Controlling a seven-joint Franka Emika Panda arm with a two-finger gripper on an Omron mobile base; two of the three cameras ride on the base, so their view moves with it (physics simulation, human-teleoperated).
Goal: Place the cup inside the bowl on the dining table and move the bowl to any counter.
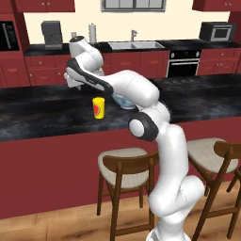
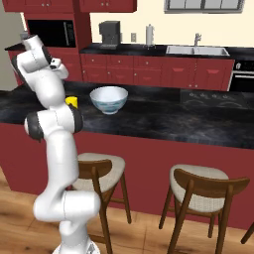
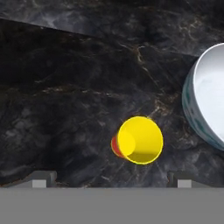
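The small yellow cup (image 1: pixel 98 108) with a red mark stands upright on the black marbled dining table (image 1: pixel 42 117). Just to its right sits the white bowl (image 1: pixel 123 101), partly hidden by my arm. In the hand view I look straight down into the cup (image 3: pixel 139 140), and the bowl (image 3: pixel 210 100) sits at the right edge, apart from it. My gripper (image 3: pixel 111 181) hangs above the table with its fingers spread wide and nothing between them. The cup lies slightly off to one side of their midline. From the right, the bowl (image 2: pixel 108 99) is in plain sight and the cup (image 2: pixel 72 101) peeks out behind my arm.
Wooden stools (image 1: pixel 123 164) (image 1: pixel 207 153) stand against the table's near side. The counter with its steel sink (image 1: pixel 136 45) runs along the back wall, with a coffee machine (image 1: pixel 52 34) and a microwave (image 1: pixel 217 32) on it. An oven (image 1: pixel 183 63) is built in below.
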